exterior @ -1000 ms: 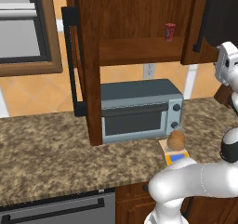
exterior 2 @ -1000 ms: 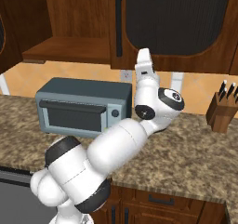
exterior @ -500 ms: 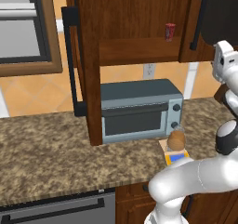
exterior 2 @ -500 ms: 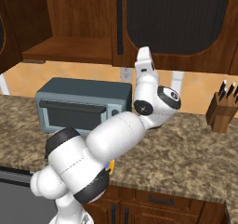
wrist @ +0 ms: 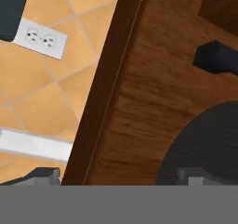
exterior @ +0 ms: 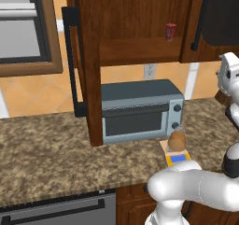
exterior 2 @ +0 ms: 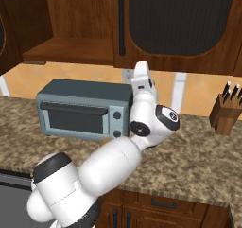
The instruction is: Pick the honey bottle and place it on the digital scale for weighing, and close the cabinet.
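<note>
A speckled brown granite bench (exterior: 42, 158) runs under an orange tiled wall (exterior: 37, 95) with a white outlet (exterior: 149, 71). A grey toaster oven (exterior: 140, 111) stands on the bench against the wall, and a knife block (exterior 2: 225, 113) sits well apart to its right. Wooden lower cabinets (exterior 2: 160, 208) run below.

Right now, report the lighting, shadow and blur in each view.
Left base view: flat even light, the cabinet interior shaded, the honey bottle sharp on the digital scale. Right base view: soft, no glare. Hand view: close door grain slightly smeared.
</note>
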You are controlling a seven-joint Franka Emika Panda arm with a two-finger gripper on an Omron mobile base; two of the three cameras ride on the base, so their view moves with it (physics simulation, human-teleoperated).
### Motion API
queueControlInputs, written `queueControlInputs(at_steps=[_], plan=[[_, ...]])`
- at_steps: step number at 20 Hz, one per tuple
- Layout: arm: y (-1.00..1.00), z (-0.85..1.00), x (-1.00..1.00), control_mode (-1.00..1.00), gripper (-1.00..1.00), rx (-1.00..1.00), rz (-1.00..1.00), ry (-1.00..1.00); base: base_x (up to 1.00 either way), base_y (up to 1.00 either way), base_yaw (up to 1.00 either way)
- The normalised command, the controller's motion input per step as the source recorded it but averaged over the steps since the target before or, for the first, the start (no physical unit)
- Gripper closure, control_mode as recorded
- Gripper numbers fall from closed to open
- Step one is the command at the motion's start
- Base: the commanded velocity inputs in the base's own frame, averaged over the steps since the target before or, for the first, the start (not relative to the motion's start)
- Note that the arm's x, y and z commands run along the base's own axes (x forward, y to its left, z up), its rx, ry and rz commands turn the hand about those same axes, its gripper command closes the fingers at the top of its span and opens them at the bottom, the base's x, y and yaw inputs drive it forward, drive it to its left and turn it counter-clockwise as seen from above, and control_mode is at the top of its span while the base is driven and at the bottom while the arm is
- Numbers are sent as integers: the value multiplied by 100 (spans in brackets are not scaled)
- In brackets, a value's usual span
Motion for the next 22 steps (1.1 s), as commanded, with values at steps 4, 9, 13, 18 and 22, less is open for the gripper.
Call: queueControlInputs(at_steps=[4, 9, 13, 18, 22], plan=[[8, 17, -100, -100, -100, -4, 0, -15, 0, 0, 0], [0, -20, -65, -100, -100, 1, 1, -47, 0, 0, 0], [0, -26, -9, -100, -100, 2, 16, -64, 0, 0, 0], [11, -20, 0, -100, -100, -3, 23, -48, 0, 0, 0], [9, -37, 4, -100, -100, -1, 15, -23, 0, 0, 0]])
